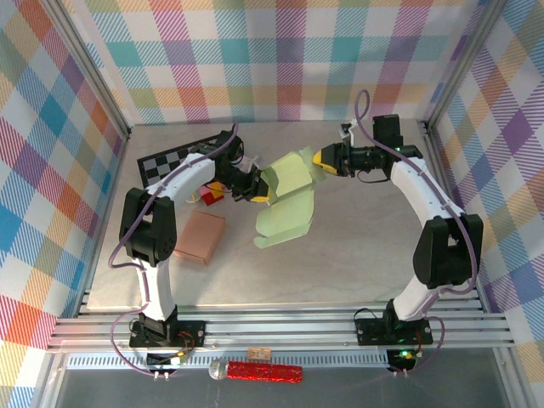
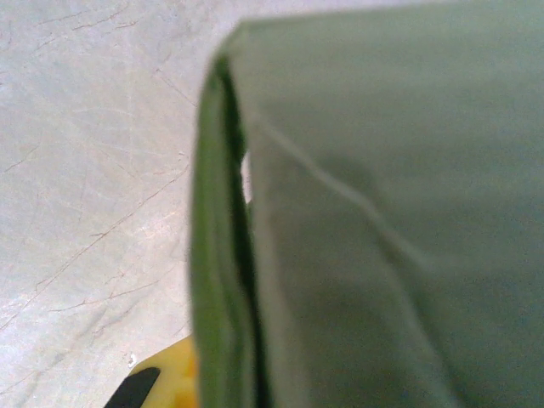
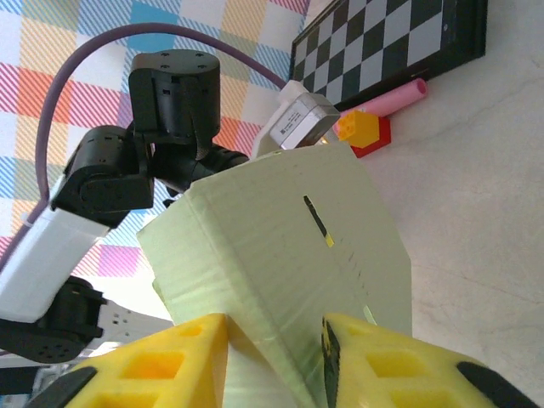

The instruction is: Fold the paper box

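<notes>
Both arms are reaching toward the middle of the table [image 1: 357, 255], facing each other. The left gripper [image 1: 249, 187] is clamping the paper box [image 1: 289, 200]. The right gripper [image 3: 276, 331] is straddling its fold, fingers parted.

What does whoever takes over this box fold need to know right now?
Grip: the left hand is shut on the left edge of the light green paper box.
The right hand has its yellow fingers either side of a folded edge at the box's upper right; whether they clamp it cannot be told.
Position: the box sits between the two arms, mid-table.
Done: the box is partly shaped.
Left: a wide flap on the near side hangs open; fold it in and close the box.
</notes>
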Available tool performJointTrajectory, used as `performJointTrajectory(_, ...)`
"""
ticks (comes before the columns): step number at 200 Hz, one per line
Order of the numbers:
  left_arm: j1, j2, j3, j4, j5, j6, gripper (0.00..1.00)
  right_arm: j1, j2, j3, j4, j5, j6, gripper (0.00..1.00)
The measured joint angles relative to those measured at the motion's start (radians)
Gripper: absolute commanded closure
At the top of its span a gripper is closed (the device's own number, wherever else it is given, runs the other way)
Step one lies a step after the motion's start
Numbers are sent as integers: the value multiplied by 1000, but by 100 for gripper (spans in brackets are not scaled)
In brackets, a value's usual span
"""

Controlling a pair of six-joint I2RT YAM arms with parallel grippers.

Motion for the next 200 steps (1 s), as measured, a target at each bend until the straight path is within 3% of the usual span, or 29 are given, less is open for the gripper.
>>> performJointTrajectory(200, 0, 0, 40, -18, -42, 0, 100, 156, -31, 120, -208, 473, -206, 62)
